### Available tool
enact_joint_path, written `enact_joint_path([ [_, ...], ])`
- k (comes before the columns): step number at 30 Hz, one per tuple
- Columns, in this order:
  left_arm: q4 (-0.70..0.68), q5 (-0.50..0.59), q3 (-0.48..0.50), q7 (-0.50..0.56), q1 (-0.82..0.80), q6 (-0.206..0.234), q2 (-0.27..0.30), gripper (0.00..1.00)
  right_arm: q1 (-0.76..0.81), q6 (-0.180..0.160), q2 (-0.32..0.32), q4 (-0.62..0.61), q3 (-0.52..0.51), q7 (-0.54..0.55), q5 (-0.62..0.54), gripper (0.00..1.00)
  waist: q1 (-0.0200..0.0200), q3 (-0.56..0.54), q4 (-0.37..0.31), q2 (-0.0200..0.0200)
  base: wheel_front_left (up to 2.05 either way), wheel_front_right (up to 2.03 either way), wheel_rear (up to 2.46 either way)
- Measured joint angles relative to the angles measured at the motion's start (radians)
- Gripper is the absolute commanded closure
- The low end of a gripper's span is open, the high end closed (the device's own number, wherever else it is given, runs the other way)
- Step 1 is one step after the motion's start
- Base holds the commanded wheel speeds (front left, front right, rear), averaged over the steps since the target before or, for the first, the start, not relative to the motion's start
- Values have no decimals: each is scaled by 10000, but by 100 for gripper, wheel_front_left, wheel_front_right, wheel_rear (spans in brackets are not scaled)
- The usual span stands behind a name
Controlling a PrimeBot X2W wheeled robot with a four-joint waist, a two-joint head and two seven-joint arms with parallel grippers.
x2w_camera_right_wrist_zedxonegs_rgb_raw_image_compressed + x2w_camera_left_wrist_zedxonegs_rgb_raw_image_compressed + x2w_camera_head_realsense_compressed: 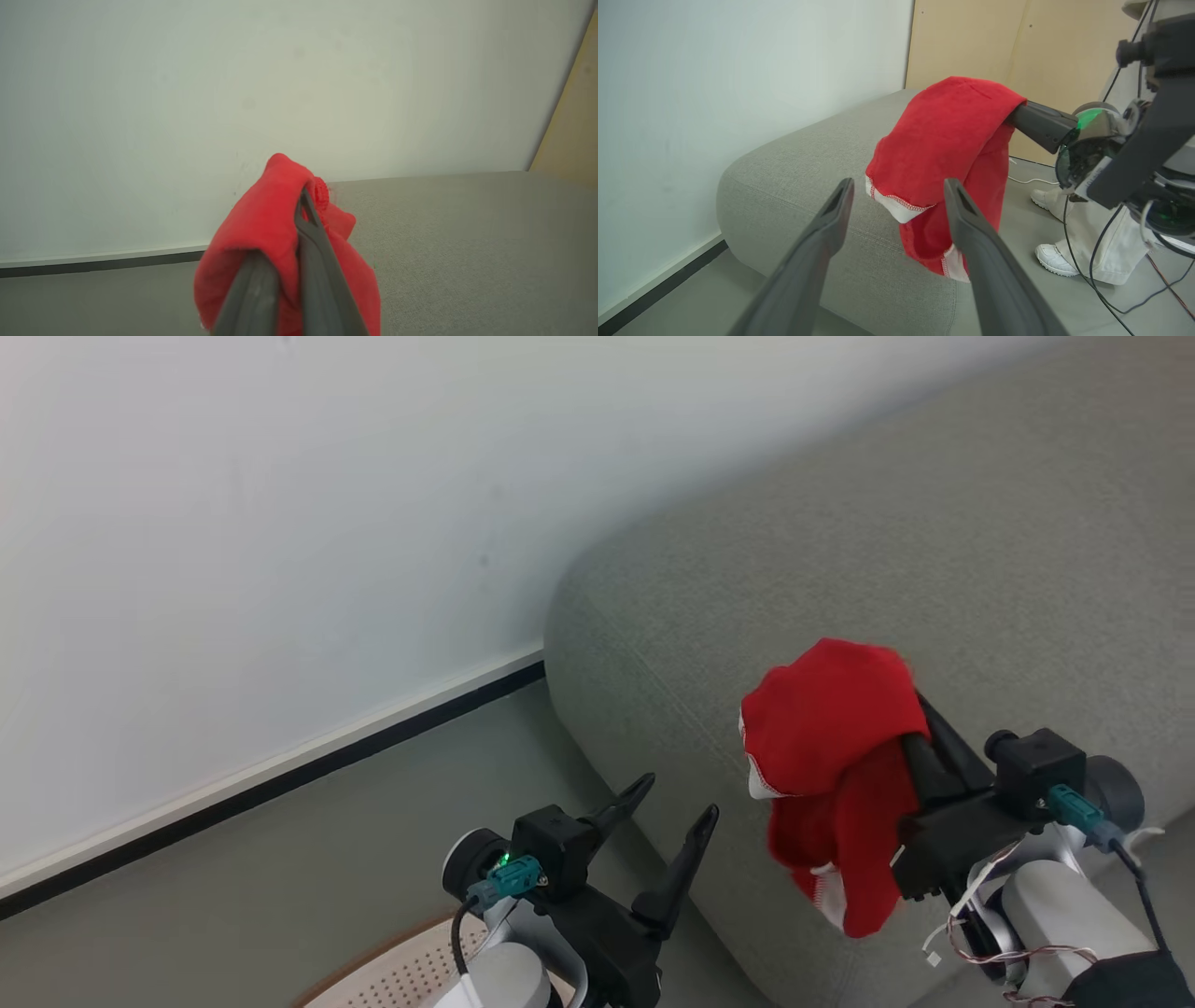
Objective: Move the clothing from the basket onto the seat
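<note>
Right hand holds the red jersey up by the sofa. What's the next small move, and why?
Probably ease the right hand farther in over the seat before opening. It is shut on the red jersey, which hangs at the seat's rounded edge and might slide off if dropped here.

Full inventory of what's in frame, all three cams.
garment: 1, red with white trim, hanging from right gripper by sofa's edge
sofa: 1, light grey, against wall
basket: 1, cream with brown rim, bottom of head view
wall: 1, white, behind sofa
baseboard: 1, white over black, foot of wall
floor: 1, grey
wood panelling: 1 stretch, tan, beyond sofa
shoes: 2, white, a person's, on floor
cables: several, dark, near shoes
left gripper: 1, dark, open, empty
right gripper: 1, dark, shut on garment
</note>
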Motion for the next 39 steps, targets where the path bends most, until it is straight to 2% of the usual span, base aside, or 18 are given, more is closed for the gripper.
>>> enact_joint_path([
  [6, -40, 63, -249, -46, 6, -10, -12, 0, 0, -12, -349, -318, -307, -2, 4, 100, 0, 295, -646, 0, 0, 0, 0],
  [14, -171, 69, -418, -79, 8, 86, -8, 0, -268, 6, -454, -587, -380, -2, 12, 100, 0, 709, -872, 0, 0, 0, 0],
  [20, -316, 182, -416, -115, -8, 255, 0, 0, -1310, 134, -535, -529, -675, 38, 119, 100, 1, 1113, -680, 0, 0, 0, 0],
  [25, -581, 464, -324, -119, -274, 364, 36, 0, -2820, 272, -571, -274, -1114, 207, 355, 100, 1, 1603, -439, 1, 0, 0, 0],
  [31, -913, 600, -40, -67, -864, 617, 355, 0, -4791, 368, -608, 493, -1674, 466, 740, 100, 2, 2345, -82, 0, 0, 0, 0],
  [39, -1478, 802, 136, 186, -1685, 796, 462, 0, -6582, 376, -1229, 1655, -2406, 644, 899, 100, 3, 3438, 472, 1, 0, 0, 0],
])
